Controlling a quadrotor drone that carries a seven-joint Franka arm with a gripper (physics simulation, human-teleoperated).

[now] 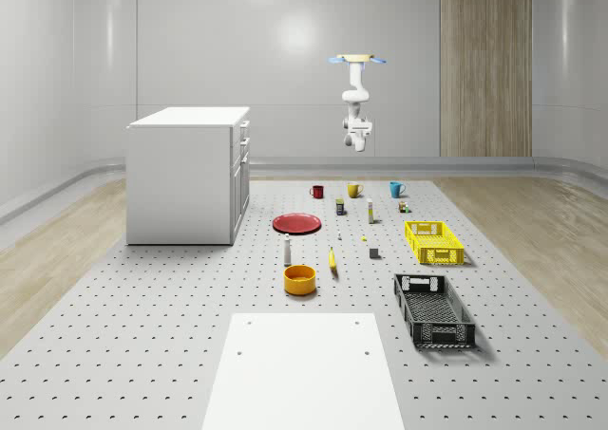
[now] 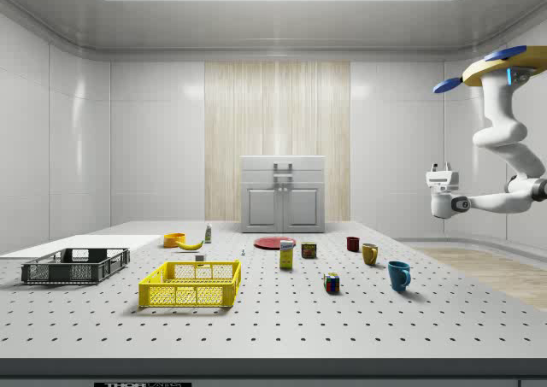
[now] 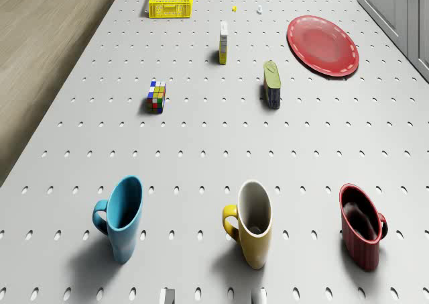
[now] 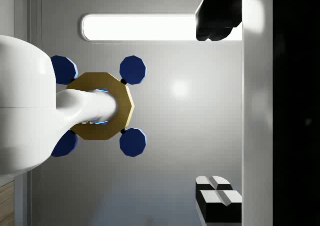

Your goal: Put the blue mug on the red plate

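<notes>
End effector (image 2: 439,179) high in the air beyond the mug (image 2: 398,275) row

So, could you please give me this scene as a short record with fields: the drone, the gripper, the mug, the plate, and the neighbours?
drone: hovers high beyond the mug row
gripper: held in the air, far above the table
blue mug: upright on the table, untouched
red plate: flat, bare, apart from the mugs
neighbours: yellow mug in the middle, red mug beyond it
</notes>
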